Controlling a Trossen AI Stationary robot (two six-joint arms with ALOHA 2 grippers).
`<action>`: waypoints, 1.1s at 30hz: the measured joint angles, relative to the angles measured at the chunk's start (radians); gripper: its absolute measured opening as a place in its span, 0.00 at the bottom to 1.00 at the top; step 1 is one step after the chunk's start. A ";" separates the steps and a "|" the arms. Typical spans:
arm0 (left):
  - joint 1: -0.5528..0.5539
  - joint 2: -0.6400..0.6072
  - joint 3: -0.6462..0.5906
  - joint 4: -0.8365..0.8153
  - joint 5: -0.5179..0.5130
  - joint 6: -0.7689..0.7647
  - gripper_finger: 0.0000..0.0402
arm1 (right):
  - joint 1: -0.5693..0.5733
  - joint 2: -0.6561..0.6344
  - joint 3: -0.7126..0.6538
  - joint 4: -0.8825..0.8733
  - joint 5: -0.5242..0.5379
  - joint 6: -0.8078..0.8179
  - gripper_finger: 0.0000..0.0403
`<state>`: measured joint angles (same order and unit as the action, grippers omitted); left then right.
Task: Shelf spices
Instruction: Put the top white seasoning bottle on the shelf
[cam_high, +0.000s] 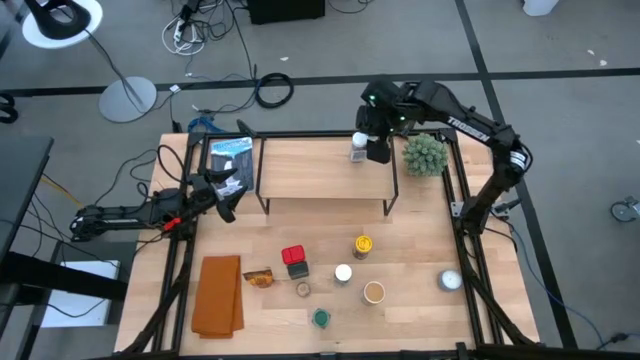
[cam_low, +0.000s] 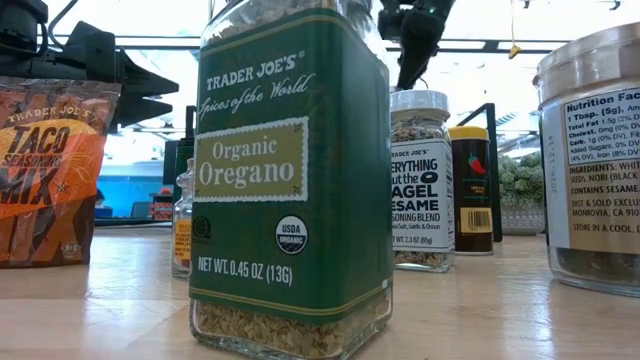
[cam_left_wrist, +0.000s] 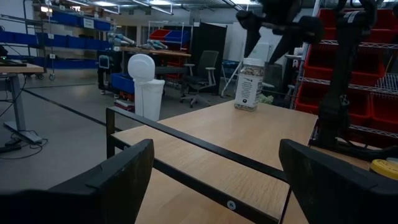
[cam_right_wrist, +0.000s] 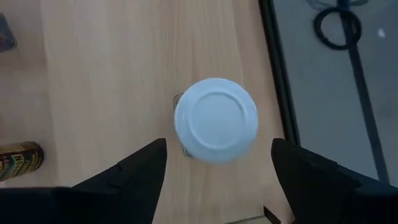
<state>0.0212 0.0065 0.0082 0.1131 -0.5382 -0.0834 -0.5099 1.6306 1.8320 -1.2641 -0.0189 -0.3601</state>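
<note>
Well clear: white-capped jar (cam_right_wrist: 215, 119) near shelf (cam_high: 325, 170) edge.

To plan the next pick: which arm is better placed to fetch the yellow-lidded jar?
Probably the right: its gripper hangs open over the shelf, nearer the yellow-lidded jar. The left gripper waits beyond the shelf's other end.

The shelf (cam_high: 325, 170) stands on the worktop (cam_high: 420, 250) and bears one white-capped jar (cam_high: 358, 150), upright near its far right corner, directly under the right arm's spread jaws and apart from them. On the worktop, well short of those jaws, lie a red tin (cam_high: 293, 255), a yellow-lidded jar (cam_high: 362, 245), a green-lidded jar (cam_high: 321, 318) and an orange cloth (cam_high: 218, 295).
</note>
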 joint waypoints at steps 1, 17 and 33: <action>0.000 0.000 0.000 0.000 0.000 0.000 0.87 | 0.003 -0.013 0.000 -0.005 0.001 0.000 0.72; 0.000 0.000 0.000 0.000 0.000 0.000 0.87 | 0.209 -0.232 -0.057 -0.234 -0.078 0.402 0.67; 0.000 0.000 0.000 0.000 0.000 0.000 0.87 | 0.777 -0.254 -0.473 0.443 0.023 0.631 0.64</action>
<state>0.0208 0.0064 0.0082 0.1135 -0.5384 -0.0834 0.2673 1.3764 1.3593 -0.8213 0.0044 0.2705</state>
